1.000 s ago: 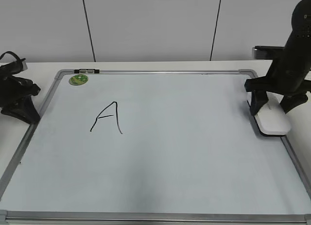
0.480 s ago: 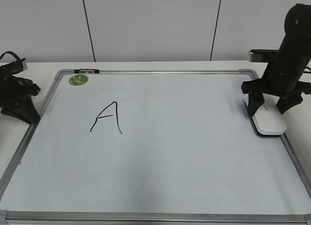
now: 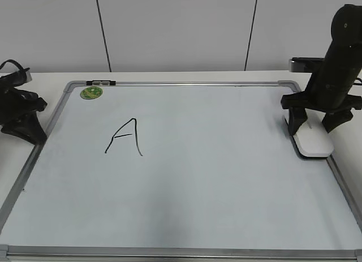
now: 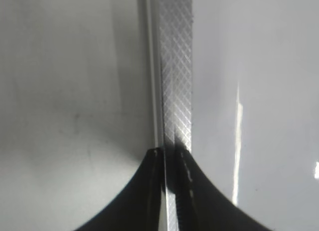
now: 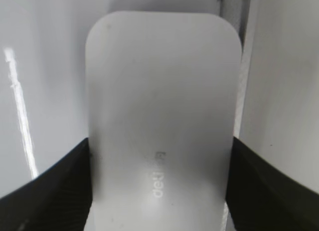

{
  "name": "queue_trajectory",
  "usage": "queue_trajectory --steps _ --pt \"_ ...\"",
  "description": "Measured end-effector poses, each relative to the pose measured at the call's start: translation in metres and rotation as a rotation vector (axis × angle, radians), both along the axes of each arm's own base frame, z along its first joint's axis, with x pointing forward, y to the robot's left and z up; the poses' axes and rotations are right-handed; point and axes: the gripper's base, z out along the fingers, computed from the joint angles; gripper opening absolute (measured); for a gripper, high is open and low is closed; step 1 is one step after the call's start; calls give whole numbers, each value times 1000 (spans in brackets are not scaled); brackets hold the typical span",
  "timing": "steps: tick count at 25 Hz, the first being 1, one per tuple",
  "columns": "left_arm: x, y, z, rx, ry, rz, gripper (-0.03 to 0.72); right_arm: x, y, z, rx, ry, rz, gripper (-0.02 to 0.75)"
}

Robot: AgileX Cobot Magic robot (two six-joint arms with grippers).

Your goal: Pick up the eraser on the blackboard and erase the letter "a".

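Note:
The white eraser (image 3: 314,143) lies low at the right edge of the blackboard (image 3: 226,188), beside its silver frame. My right gripper (image 3: 311,129) straddles the eraser, and in the right wrist view both black fingers (image 5: 159,191) press its long sides (image 5: 159,91), so it is shut on it. I see no small letter "a" on the board; only a large capital "A" (image 3: 125,137) is drawn at the left. My left gripper (image 3: 25,132) rests off the board's left edge, its fingers (image 4: 169,156) shut over the frame strip (image 4: 174,66).
A round green magnet (image 3: 91,93) sits at the board's top left corner, next to a small black clip (image 3: 100,82) on the frame. The board lies on a white table (image 3: 169,76) in front of a grey wall.
My right gripper shifted a little left and down with the eraser between its fingers, then held still. The left arm has not moved.

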Motion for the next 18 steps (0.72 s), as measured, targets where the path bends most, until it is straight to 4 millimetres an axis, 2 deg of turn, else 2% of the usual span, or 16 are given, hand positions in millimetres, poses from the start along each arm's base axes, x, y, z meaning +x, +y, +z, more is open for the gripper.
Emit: queue_trajectory --steps 4,10,18 --pt "0 0 0 0 0 0 35 1 0 1 0 -6 0 596" --pt "0 0 0 -1 0 1 36 4 -1 5 -6 -21 3 610" --pt "0 0 0 -1 0 1 65 14 -2 45 -22 -21 15 609"
